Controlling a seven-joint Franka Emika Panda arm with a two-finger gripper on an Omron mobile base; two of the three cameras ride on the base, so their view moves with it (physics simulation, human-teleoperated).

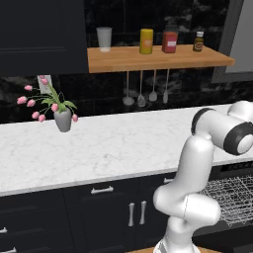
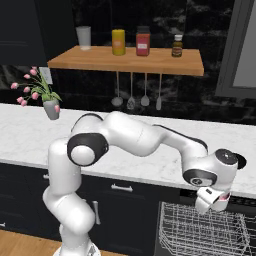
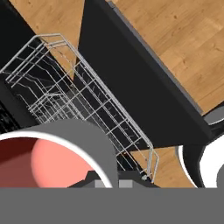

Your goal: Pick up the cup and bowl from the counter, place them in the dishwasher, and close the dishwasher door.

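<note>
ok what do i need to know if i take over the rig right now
End effector: shut on a grey vessel with a red inside. I cannot tell whether it is the cup or the bowl. It hangs above the wire rack.
Dishwasher door: open, folded down.
Done: one item is off the counter.
Left: set it in the rack, release, account for the other item, close the door.

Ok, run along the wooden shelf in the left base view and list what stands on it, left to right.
White cup → yellow canister → red jar → small dark bottle, all upright on the wooden shelf.
</note>
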